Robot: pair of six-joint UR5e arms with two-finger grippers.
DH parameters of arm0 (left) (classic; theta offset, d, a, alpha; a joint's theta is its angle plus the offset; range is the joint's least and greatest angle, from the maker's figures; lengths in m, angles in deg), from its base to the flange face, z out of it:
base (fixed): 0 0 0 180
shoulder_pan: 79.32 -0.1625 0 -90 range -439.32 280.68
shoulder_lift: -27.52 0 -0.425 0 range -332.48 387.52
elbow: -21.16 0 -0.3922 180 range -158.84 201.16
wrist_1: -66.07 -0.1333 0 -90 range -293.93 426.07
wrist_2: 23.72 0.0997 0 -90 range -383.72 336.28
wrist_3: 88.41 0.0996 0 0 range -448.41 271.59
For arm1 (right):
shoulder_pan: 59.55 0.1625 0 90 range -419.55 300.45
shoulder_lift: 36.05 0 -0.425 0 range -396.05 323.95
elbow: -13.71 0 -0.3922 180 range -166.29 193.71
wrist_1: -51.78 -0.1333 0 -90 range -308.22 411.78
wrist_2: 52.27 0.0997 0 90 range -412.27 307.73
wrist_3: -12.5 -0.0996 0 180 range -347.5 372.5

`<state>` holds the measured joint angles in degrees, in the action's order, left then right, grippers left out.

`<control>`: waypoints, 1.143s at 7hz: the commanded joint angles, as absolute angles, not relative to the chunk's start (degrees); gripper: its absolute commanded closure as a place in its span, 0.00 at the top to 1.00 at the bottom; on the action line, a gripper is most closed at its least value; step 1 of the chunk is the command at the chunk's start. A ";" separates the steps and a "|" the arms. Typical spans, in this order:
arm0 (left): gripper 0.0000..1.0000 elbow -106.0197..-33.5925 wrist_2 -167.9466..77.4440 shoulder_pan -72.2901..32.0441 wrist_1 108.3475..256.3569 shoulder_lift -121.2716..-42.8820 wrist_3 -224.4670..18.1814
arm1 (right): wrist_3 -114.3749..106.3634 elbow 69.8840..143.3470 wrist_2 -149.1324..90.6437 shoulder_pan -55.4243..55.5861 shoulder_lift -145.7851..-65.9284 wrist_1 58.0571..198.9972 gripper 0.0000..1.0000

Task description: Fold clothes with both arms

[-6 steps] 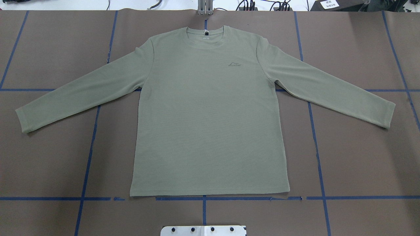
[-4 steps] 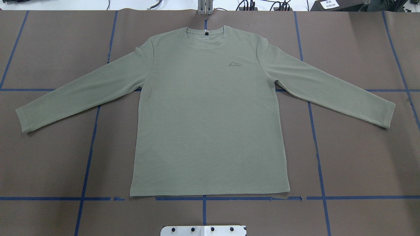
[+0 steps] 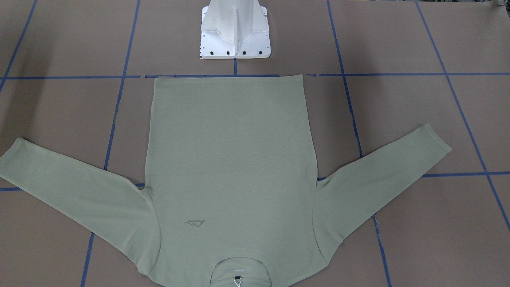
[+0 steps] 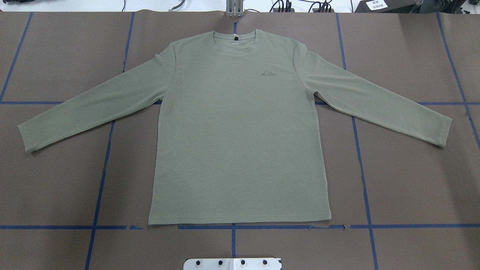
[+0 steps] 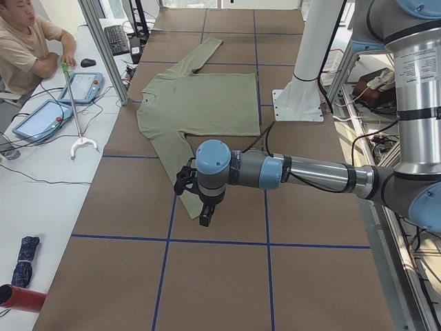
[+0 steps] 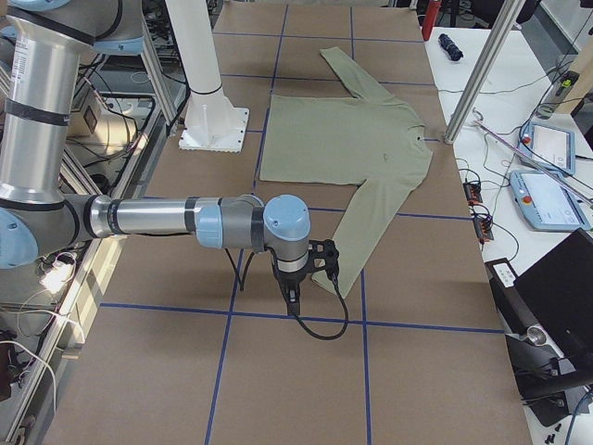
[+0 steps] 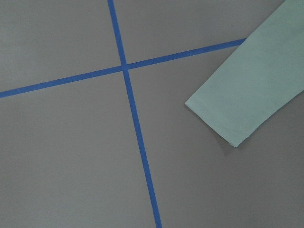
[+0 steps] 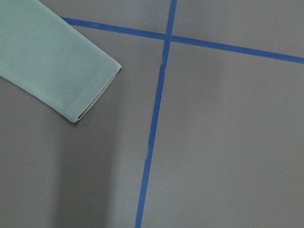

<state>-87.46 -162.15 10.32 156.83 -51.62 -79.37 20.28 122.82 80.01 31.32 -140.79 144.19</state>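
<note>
Shirt (image 4: 240, 123) lies flat and face up in the middle of the desk (image 4: 405, 180), neck away from the robot, hem toward the pedestal base (image 3: 235, 40), nothing folded yet. Both sleeves are spread wide and slant from the shoulders outward and back toward the robot, so each sleeve's long axis runs diagonally.

From the side views I see the left pincer (image 5: 205, 215) hanging above the desk near the left cuff (image 4: 28, 138), and the right pincer (image 6: 293, 298) likewise near the right cuff (image 4: 444, 131). Neither touches the cloth. I cannot tell from these views whether either pincer is spread or pressed together, and the wrist cameras show no fingers at all.

What matters for the next move is the offset. The left wrist camera has its cuff at the right edge of the frame, beside a crossing of blue tape lines (image 7: 126, 66). The right wrist camera has its cuff at the upper left. I judge that each pincer sits just outboard of its sleeve end, so each arm is nearest its own cuff and should come inward along the sleeve's diagonal before descending.
</note>
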 commanded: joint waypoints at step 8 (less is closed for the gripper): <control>1.00 -87.38 -159.25 11.12 171.45 -51.67 -80.06 | -12.35 109.28 84.42 21.09 -136.16 106.46 0.96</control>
